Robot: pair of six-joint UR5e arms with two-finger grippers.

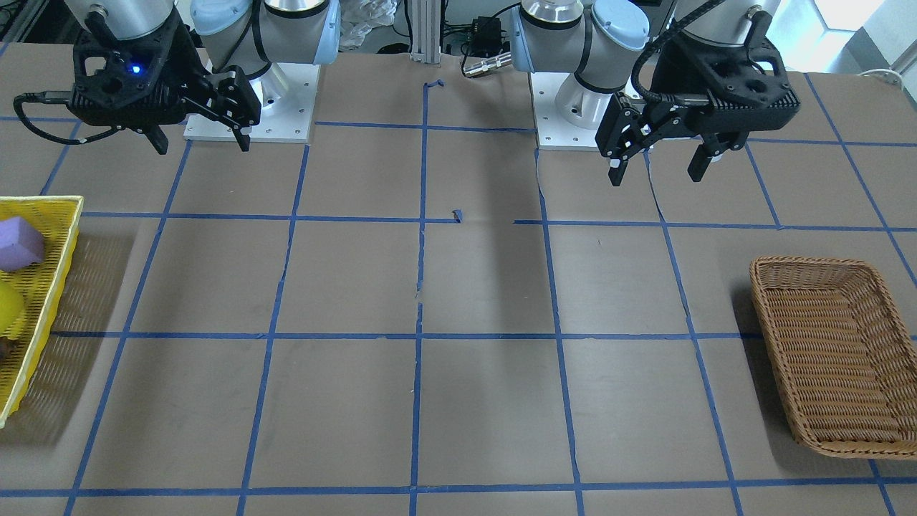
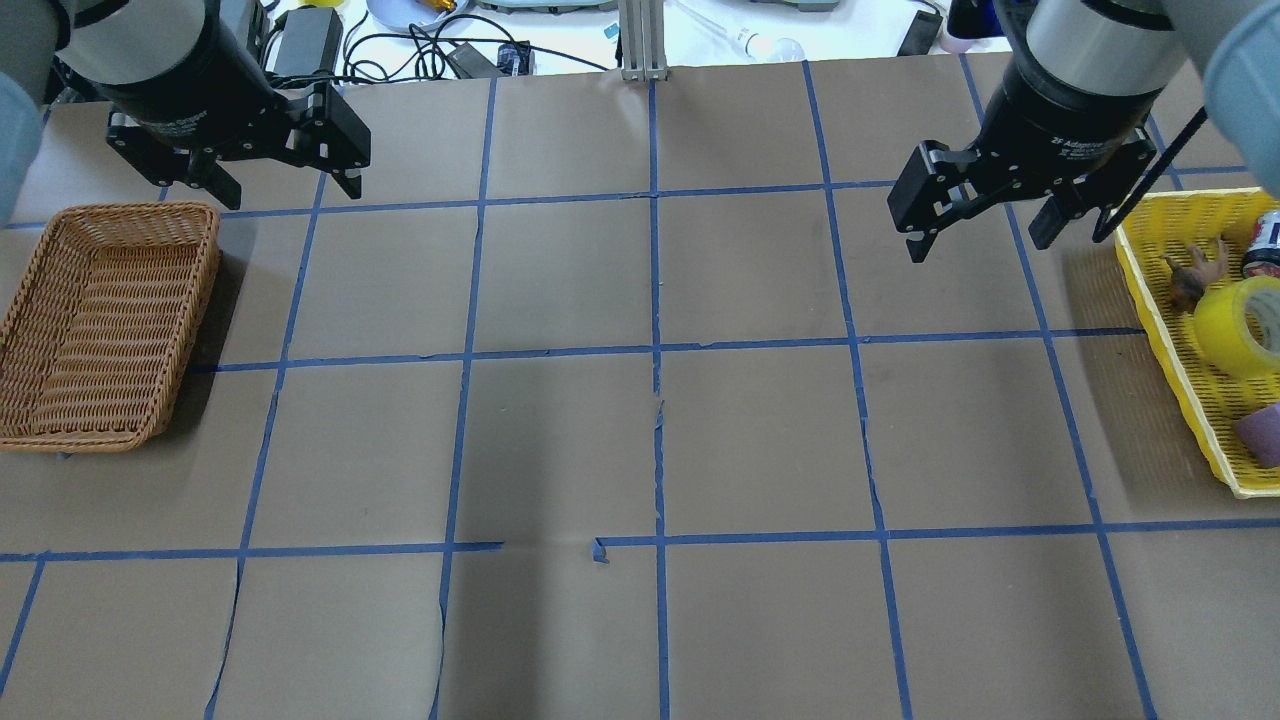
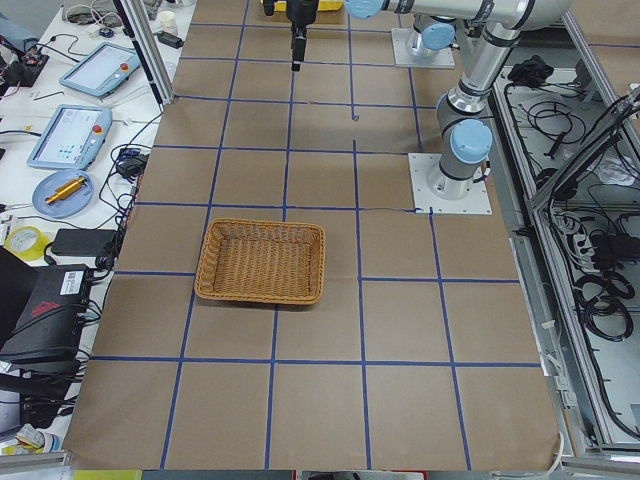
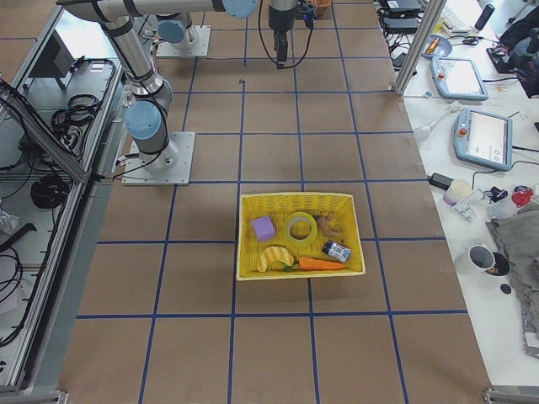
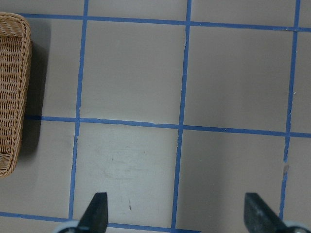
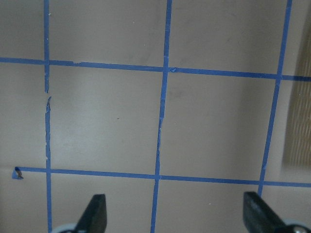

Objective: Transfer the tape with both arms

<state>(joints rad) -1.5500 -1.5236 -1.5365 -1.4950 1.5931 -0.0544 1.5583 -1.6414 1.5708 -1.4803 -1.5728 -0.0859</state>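
The yellow tape roll lies in a yellow basket at the table's right end. It also shows in the exterior right view and partly at the left edge of the front view. My right gripper hangs open and empty above the table, to the left of that basket and apart from it; it also shows in the front view. My left gripper is open and empty near the far right corner of a wicker basket. Both wrist views show spread fingertips over bare table, and the left one also shows part of the wicker basket.
The yellow basket also holds a purple block, a carrot, a banana, a small can and a brown toy. The wicker basket holds nothing. Blue tape lines grid the brown table.
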